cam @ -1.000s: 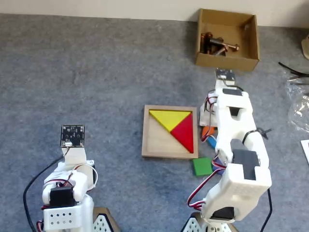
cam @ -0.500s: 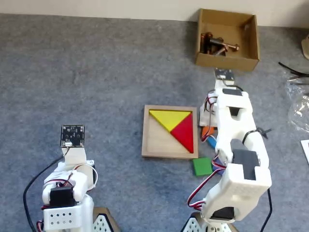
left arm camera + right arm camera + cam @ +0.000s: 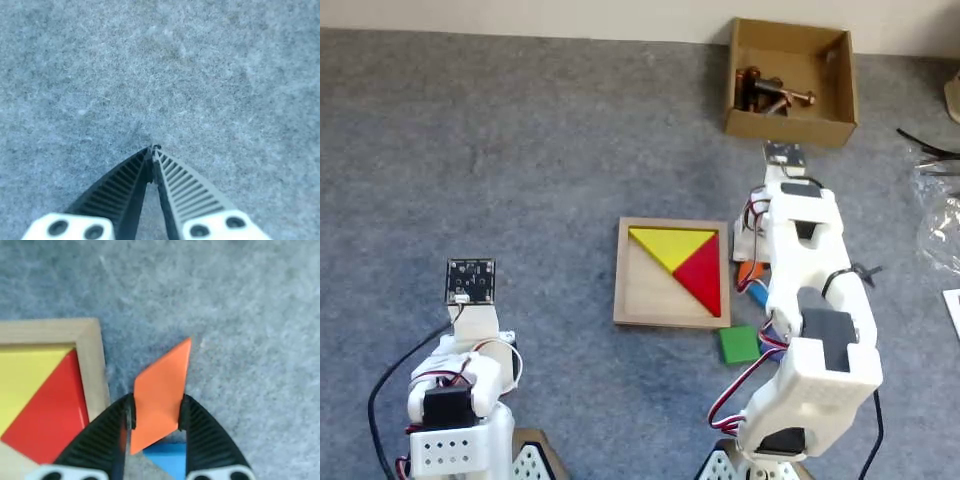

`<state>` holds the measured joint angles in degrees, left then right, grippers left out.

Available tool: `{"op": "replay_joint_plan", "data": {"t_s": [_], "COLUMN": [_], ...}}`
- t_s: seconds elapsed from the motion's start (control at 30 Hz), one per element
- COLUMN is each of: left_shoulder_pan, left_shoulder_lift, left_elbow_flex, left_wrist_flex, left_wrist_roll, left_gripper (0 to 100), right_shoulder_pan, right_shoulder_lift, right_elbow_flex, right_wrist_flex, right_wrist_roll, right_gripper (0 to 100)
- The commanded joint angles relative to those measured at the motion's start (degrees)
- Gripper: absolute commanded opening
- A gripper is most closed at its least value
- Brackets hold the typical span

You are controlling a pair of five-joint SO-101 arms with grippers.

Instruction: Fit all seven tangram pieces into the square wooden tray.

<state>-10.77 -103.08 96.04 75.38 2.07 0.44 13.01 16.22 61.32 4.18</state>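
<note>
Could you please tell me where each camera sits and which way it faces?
High view: fixed overhead, looking down at the tray; left arm and right arm show.
Left wrist view: on the left arm, facing bare carpet; left gripper shut.
Right wrist view: on the right arm, facing down at the orange piece gripped by the right gripper.
Shared: high and right wrist views both show the tray's red triangle.

Wooden tray (image 3: 650,297) holds yellow triangle (image 3: 670,246) and red triangle (image 3: 704,275).
</note>
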Motion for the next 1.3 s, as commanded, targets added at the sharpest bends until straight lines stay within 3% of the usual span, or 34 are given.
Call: {"op": "replay_joint_plan", "data": {"t_s": [0.0, 0.27, 0.47, 0.83, 1.13, 1.27], "left_shoulder_pan": [-0.5, -0.5, -0.5, -0.5, -0.5, -0.5], "left_shoulder_lift": [0.4, 0.4, 0.4, 0.4, 0.4, 0.4], "left_elbow_flex": [1.2, 1.2, 1.2, 1.2, 1.2, 1.2], "left_wrist_flex": [0.4, 0.4, 0.4, 0.4, 0.4, 0.4], "left_wrist_roll": [0.1, 0.1, 0.1, 0.1, 0.1, 0.1], "left_gripper": [0, 0, 0, 0, 0, 0], "right_shoulder_pan": [-0.7, -1.6, -4.8, -7.5, -10.4, -12.9], "right_shoulder_lift": [-2.2, -2.2, -2.2, -2.2, -2.1, -2.1], "right_elbow_flex": [-6.3, -10.1, -10.0, -11.1, -20.2, -20.5], "right_wrist_flex": [5.6, 9.5, 9.6, 9.7, 21.2, 24.7], "right_wrist_roll": [0.7, 0.9, 9.7, 10.0, 10.7, 18.1], "right_gripper": [0.5, 0.5, 0.5, 0.5, 0.5, 0.5]}}
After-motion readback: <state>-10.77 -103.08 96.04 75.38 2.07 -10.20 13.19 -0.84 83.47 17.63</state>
